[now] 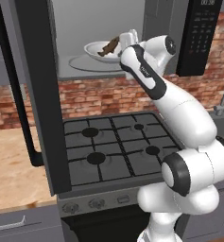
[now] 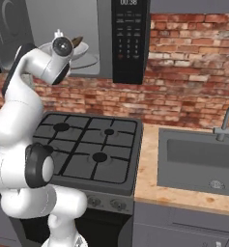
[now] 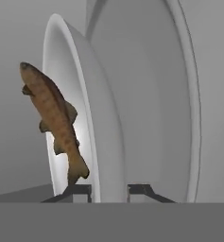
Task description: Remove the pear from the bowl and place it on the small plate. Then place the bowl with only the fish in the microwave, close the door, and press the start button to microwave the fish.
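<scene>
One wide, shallow white bowl (image 3: 101,118) is pinched at its rim by the closed jaws of the gripper (image 3: 108,191), a finger on either side of the wall. It sits inside the large grey microwave (image 1: 104,28), over the round turntable (image 1: 85,64), with the slender brown fish (image 1: 108,47) alone in it. Gripping the rim probably keeps the bowl level enough to set down. The dark-windowed door (image 1: 40,94) stands swung wide, so the arm can reach in above the black gas hob (image 1: 116,142).
</scene>
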